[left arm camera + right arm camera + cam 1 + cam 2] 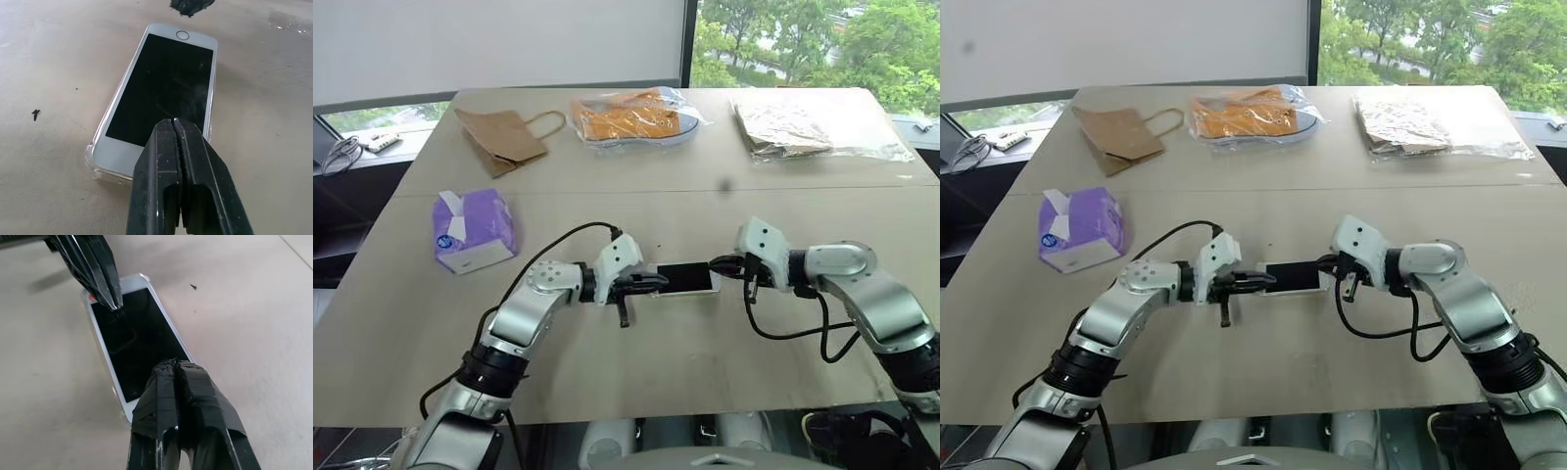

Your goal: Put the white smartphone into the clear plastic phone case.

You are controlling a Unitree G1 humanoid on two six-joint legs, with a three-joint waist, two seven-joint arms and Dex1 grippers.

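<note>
Left wrist view had my left end effector with its two black fingers pressed flat together, nothing between them, tips sitting over the near end of the white smartphone. The phone lay screen up on the tabletop, and the clear plastic phone case showed as a glossy lip around the corner closest to that camera, so the phone looked at least partly seated in it. I couldn't tell how well the far end was sitting.

From the right wrist camera, my right end effector was also closed tight on nothing, its tips over the opposite end of the phone. Whether either one was actually touching the glass, couldn't say.

Head camera put the phone roughly in the middle of the tabletop's near half, lying crosswise, with one end effector at each short end pointing inward at the other.

Other stuff on the tabletop: a purple tissue pack toward the left edge, a brown paper bag near the far left corner, a clear bag with orange contents along the far edge, and another clear bag with tan contents near the far right corner. All of it was well apart from the phone.
</note>
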